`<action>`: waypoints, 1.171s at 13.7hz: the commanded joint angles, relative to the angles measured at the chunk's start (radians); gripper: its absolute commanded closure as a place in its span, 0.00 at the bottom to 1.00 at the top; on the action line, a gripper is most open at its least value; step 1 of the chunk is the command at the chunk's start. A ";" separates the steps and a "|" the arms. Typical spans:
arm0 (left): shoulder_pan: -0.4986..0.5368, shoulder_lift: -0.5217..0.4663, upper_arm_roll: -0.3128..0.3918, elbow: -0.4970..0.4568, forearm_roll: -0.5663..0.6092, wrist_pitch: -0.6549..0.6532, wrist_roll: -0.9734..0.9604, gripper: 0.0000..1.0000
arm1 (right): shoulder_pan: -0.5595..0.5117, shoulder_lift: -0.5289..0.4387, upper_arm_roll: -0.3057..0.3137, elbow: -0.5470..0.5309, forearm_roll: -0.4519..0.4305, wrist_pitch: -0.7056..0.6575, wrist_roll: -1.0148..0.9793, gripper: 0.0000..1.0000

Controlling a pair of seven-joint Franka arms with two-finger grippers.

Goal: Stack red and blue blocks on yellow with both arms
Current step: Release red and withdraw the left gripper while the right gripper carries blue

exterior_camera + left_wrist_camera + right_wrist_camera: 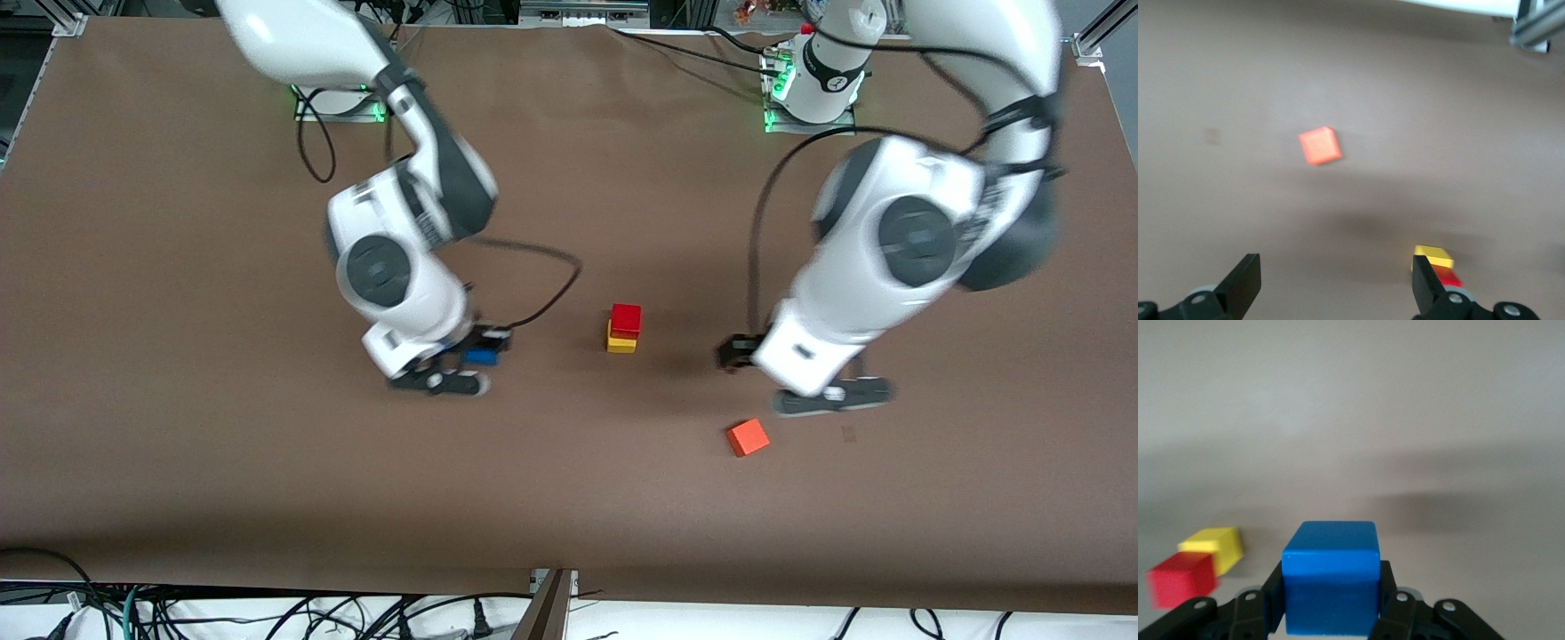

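The red block [626,319] sits on the yellow block [621,342] in the middle of the table. Both show in the right wrist view, red [1181,580] and yellow [1217,545], and in the left wrist view, yellow [1433,255] and red [1448,277]. My right gripper [476,357] is shut on the blue block [481,356] [1331,583] and holds it over the table beside the stack, toward the right arm's end. My left gripper [742,356] [1336,285] is open and empty, beside the stack toward the left arm's end.
An orange cube [748,436] [1320,146] lies nearer the front camera than the left gripper. Black cables trail from both arms over the table.
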 commanded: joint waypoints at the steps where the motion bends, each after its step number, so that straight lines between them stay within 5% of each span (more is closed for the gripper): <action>1: 0.134 -0.072 -0.021 -0.009 0.010 -0.092 0.174 0.00 | 0.118 0.052 -0.023 0.082 -0.002 0.003 0.208 0.70; 11: 0.341 -0.180 -0.021 -0.065 0.007 -0.287 0.428 0.00 | 0.272 0.211 -0.028 0.171 -0.073 0.263 0.448 0.67; 16: 0.338 -0.388 -0.005 -0.373 -0.048 -0.129 0.425 0.00 | 0.290 0.225 -0.026 0.170 -0.114 0.267 0.477 0.58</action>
